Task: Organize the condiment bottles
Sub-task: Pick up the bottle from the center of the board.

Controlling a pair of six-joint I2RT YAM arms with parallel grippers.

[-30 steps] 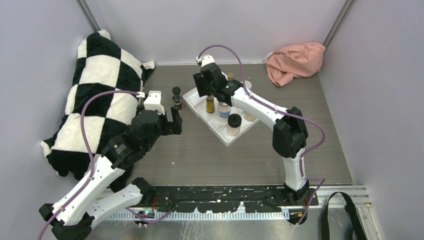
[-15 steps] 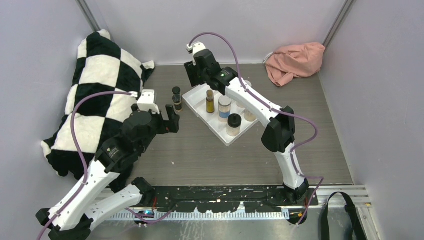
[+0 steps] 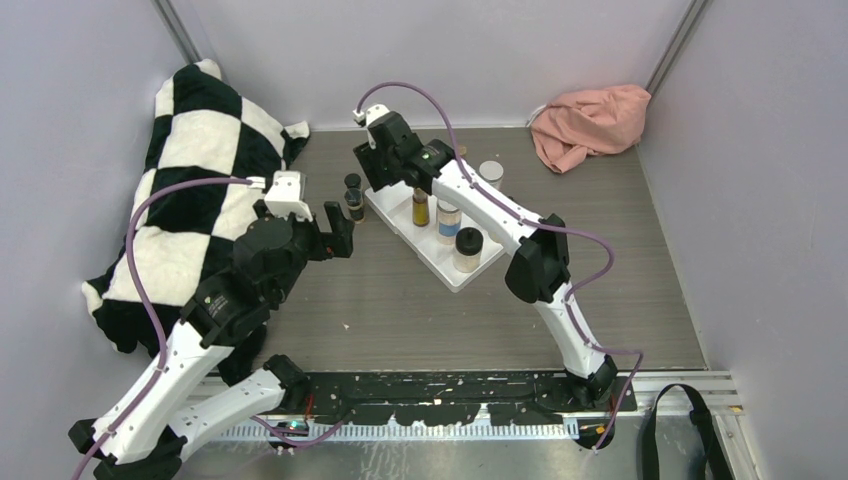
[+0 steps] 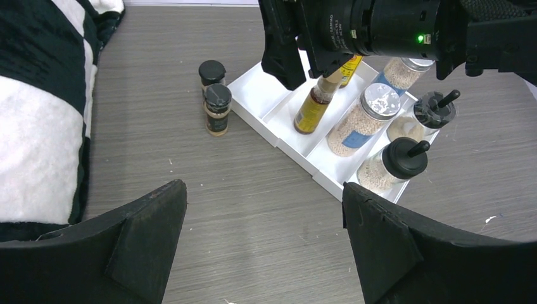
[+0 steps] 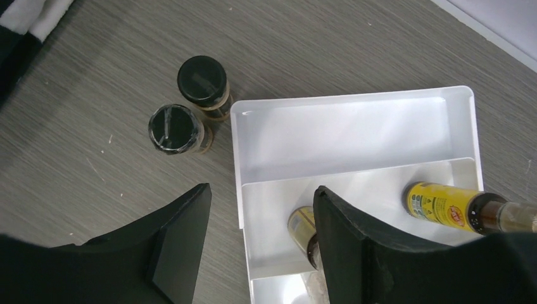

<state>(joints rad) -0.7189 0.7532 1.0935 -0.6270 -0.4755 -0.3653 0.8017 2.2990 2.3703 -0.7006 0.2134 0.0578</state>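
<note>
A white divided tray [image 3: 398, 203] holds two slim amber bottles [image 5: 443, 206], a silver-lidded blue-labelled jar [image 4: 364, 120] and a tan black-capped jar [image 4: 392, 166]. A second silver-lidded jar [image 4: 405, 66] and a second black-capped jar [image 4: 430, 114] stand at its far side. Two tiny dark black-capped bottles [image 3: 353, 193] stand on the table just left of the tray. My right gripper [image 3: 375, 172] is open and empty, above the tray's left edge [image 5: 259, 215]. My left gripper [image 3: 335, 235] is open and empty over bare table, short of the tiny bottles [image 4: 217, 107].
A black-and-white checkered pillow [image 3: 190, 180] fills the left side. A pink cloth [image 3: 590, 120] lies in the back right corner. Grey walls close in the table. The tray's end compartment [image 5: 354, 133] holds nothing.
My right gripper has moved left from over the amber bottle to the tray's left edge, near the tiny bottles. My left arm has shifted slightly left and back.
</note>
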